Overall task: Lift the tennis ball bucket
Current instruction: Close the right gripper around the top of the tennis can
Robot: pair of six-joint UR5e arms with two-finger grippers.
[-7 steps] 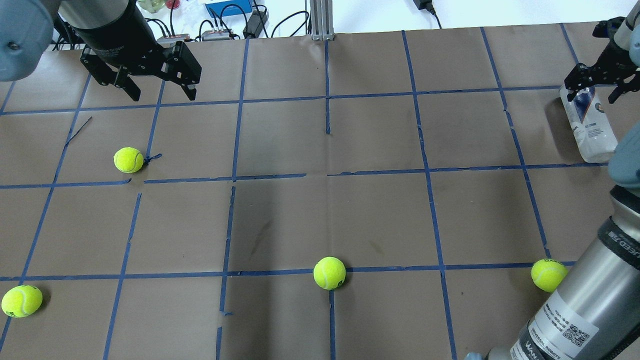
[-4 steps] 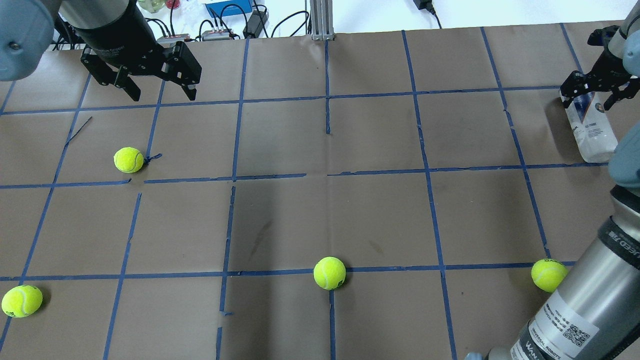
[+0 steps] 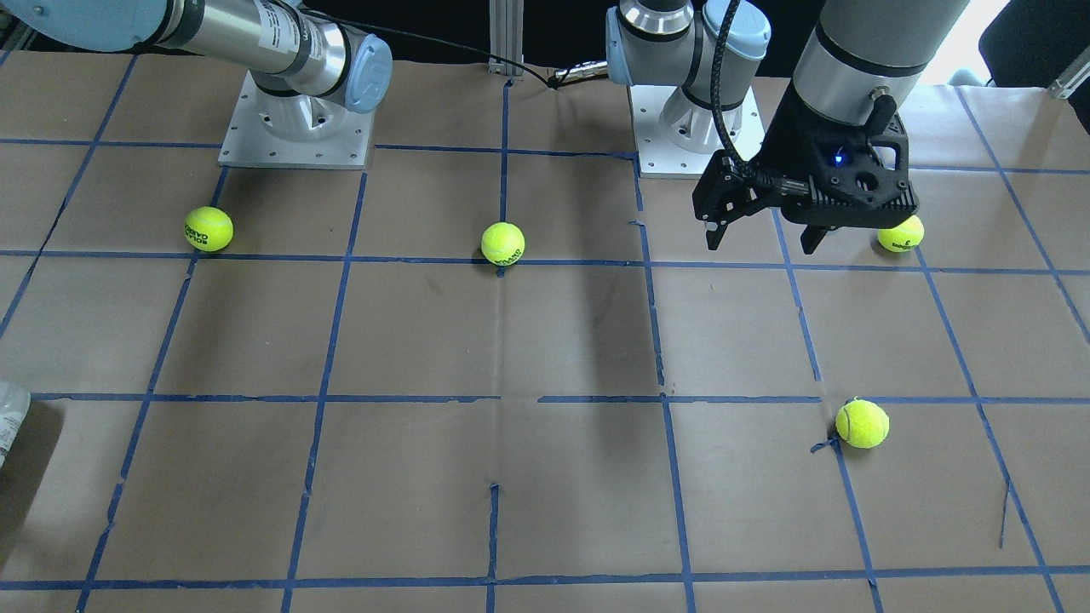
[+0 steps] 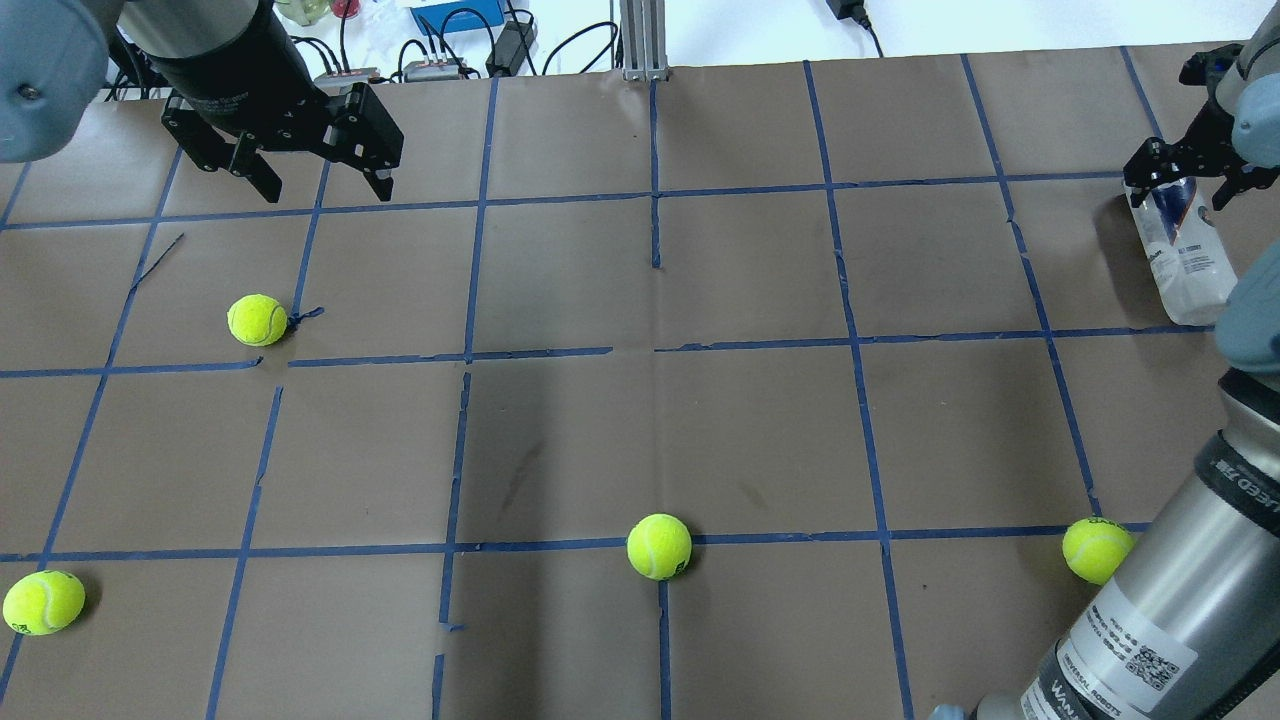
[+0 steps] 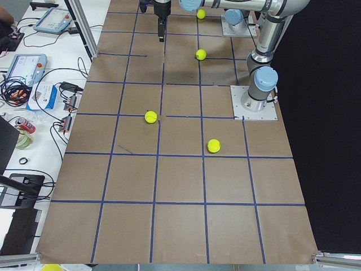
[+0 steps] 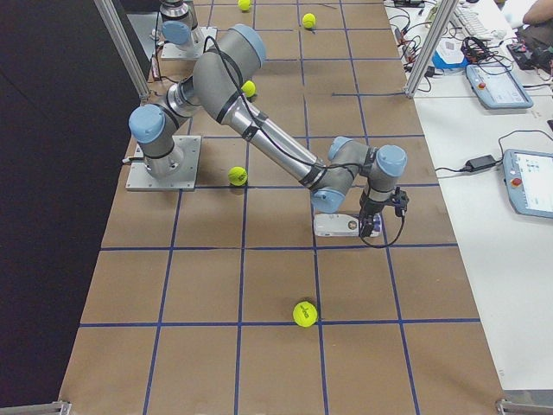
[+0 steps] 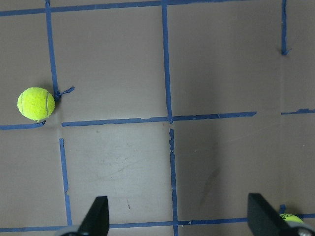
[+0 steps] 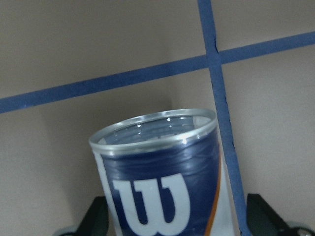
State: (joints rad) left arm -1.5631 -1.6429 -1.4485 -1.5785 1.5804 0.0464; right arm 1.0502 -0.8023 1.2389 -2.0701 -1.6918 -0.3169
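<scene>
**Front-facing view.** You see the table (image 3: 553, 340) covered in brown paper and ruled into squares by blue tape (image 3: 341, 398). Only one end of the tennis ball bucket (image 3: 10, 417) shows, at the frame's edge. Four loose tennis balls (image 3: 502, 243) lie well apart from the bucket. The left gripper (image 3: 760, 245) hangs over the paper far from the bucket, its jaws spread and empty.

**Overhead view.** The bucket lies on its side. The right gripper (image 4: 1180, 195) stands over the bucket's far end with one finger on each side, jaws spread and not clamped. Beyond the bucket, past the table's edge, runs a white bench (image 4: 750, 25).

**Left-end view.** The bucket is too far off to pick out.

**Right-end view.** The bucket lies flat on the paper, under the near arm's wrist. Beyond it, teach pendants (image 6: 531, 181) rest on the bench.

**Left wrist view.** You see paper, tape and two balls, with the fingertips wide apart.

**Right wrist view.** The bucket's clear open rim and its navy label with a white W sit between the two fingers.
</scene>
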